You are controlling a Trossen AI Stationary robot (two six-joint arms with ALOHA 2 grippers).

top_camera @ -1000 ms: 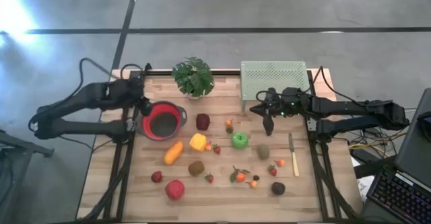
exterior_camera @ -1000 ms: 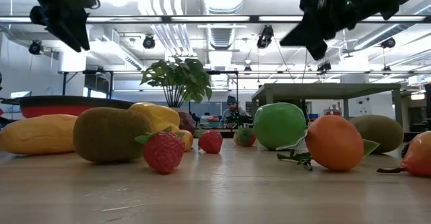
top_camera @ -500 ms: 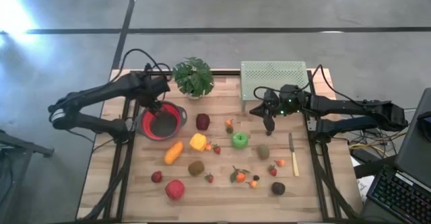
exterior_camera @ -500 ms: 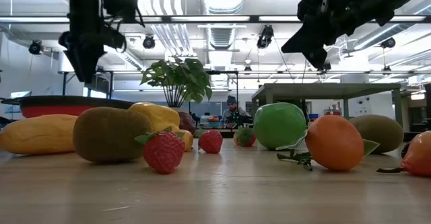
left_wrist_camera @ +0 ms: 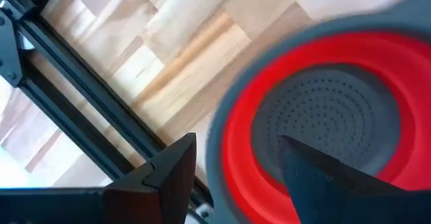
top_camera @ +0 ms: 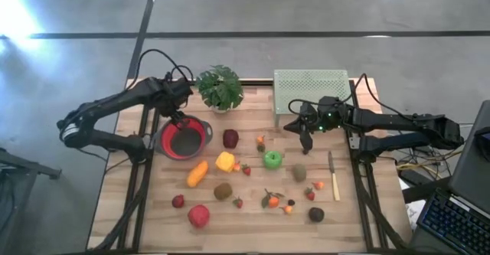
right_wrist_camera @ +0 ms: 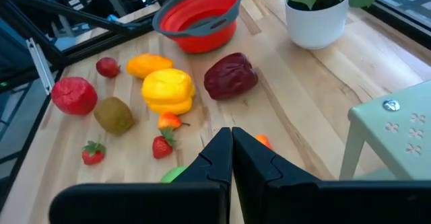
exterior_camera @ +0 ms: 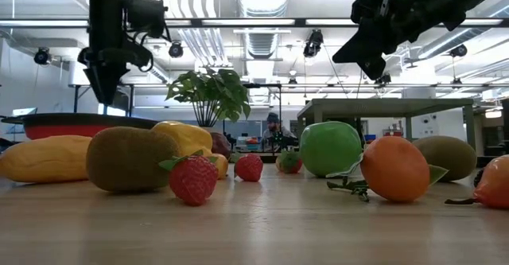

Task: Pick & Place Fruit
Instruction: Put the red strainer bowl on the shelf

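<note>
Several toy fruits lie on the wooden table: a maroon one [top_camera: 230,138], a yellow pepper [top_camera: 225,161], a green apple [top_camera: 272,160], an orange mango [top_camera: 197,174], a kiwi [top_camera: 223,191] and a red apple [top_camera: 198,215]. My left gripper [top_camera: 178,120] points down over the far left rim of a red strainer bowl [top_camera: 184,138]. It is open, one finger outside the rim [left_wrist_camera: 219,143] and one over the inside, and it holds nothing. My right gripper [top_camera: 305,142] hangs shut above the table, near the green apple.
A potted plant [top_camera: 220,87] stands at the far edge beside the bowl. A pale green perforated rack [top_camera: 311,86] sits at the far right. A slim knife [top_camera: 332,174] lies near the right edge. Small strawberries and oranges are scattered across the near half.
My left gripper has come down and tipped to point steeply down over the bowl's rim. No fruit has moved.
</note>
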